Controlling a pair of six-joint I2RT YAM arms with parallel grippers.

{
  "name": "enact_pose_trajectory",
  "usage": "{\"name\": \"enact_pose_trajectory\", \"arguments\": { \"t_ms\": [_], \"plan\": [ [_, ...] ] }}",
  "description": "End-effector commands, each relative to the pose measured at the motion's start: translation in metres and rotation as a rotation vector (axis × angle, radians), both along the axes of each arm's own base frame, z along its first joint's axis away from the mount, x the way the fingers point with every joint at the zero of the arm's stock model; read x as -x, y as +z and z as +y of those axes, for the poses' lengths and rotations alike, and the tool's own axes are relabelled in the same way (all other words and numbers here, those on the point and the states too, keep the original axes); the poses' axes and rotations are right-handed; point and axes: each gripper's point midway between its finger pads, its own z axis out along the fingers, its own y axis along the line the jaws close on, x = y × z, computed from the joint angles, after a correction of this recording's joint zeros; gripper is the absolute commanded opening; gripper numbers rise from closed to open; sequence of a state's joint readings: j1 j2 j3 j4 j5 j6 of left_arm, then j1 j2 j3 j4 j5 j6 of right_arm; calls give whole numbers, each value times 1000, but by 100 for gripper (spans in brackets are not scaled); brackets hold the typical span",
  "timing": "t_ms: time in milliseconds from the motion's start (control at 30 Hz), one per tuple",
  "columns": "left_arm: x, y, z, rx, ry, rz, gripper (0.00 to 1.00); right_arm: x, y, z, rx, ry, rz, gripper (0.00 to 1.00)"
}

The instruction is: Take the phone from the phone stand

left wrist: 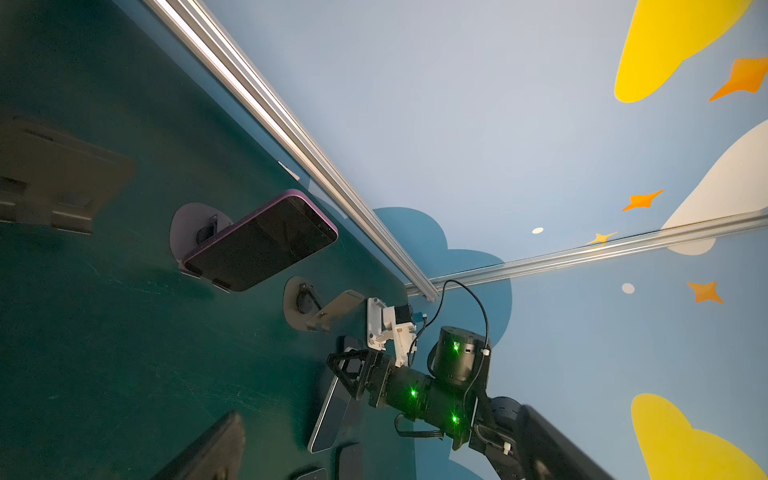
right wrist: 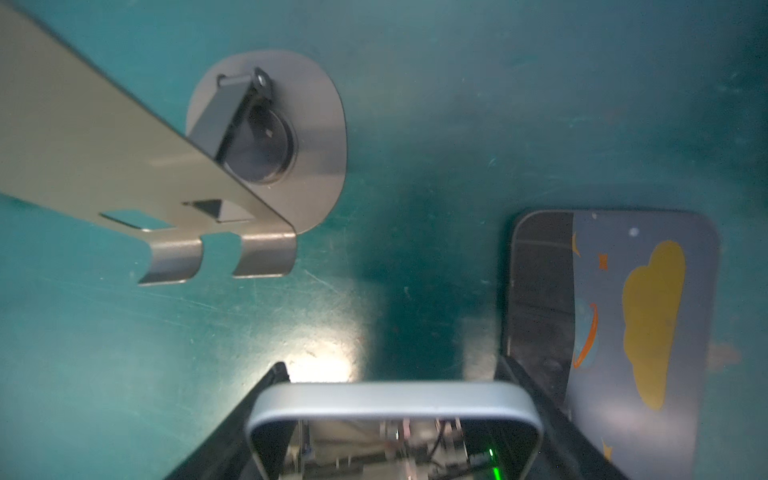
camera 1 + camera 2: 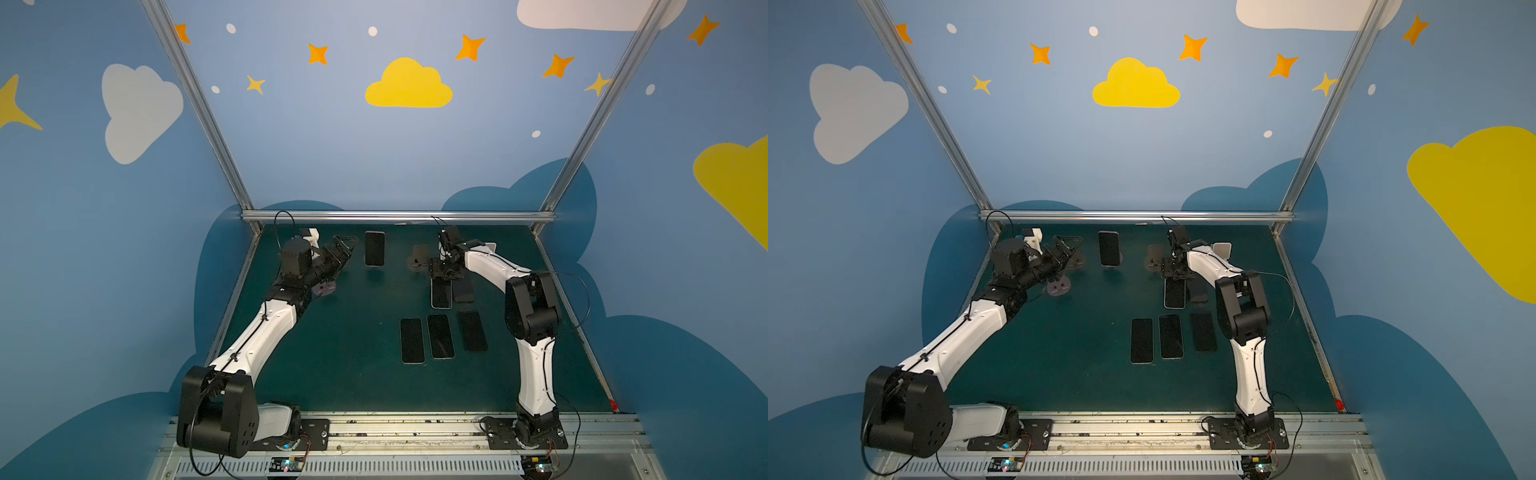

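Wide-open left hand (image 3: 350,247) sits just left of the upright purple phone (image 3: 374,248) on its stand (image 1: 185,232); right hand (image 3: 442,277) grips a silver phone (image 3: 441,296).

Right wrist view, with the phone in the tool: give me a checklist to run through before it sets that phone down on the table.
1. Right tool shut on the held phone: ok.
2. Held phone off the empty stand and apart from it: ok.
3. Bare table ahead for a set-down: ok.
4. Clearance from the flat phone beside the tool: cannot tell.
5. Left tool open and away from that spot: ok.
6. All phones removed: not ok, a propped phone stands at the back.
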State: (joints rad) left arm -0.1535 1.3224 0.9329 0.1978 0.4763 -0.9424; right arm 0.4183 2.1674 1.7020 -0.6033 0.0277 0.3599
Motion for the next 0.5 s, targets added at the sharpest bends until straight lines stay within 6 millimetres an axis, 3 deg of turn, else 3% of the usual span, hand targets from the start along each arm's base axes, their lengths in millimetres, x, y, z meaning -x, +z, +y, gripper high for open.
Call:
{"name": "enact_pose_trajectory", "arguments": {
  "t_ms": [0,467],
  "plan": [
    [-2,10,2,-13,7,-36,100,12,-20,3,18,0,64,64],
    [-1,14,2,-11,9,-43,100,12,-30,10,76,-24,67,67]
  ]
}}
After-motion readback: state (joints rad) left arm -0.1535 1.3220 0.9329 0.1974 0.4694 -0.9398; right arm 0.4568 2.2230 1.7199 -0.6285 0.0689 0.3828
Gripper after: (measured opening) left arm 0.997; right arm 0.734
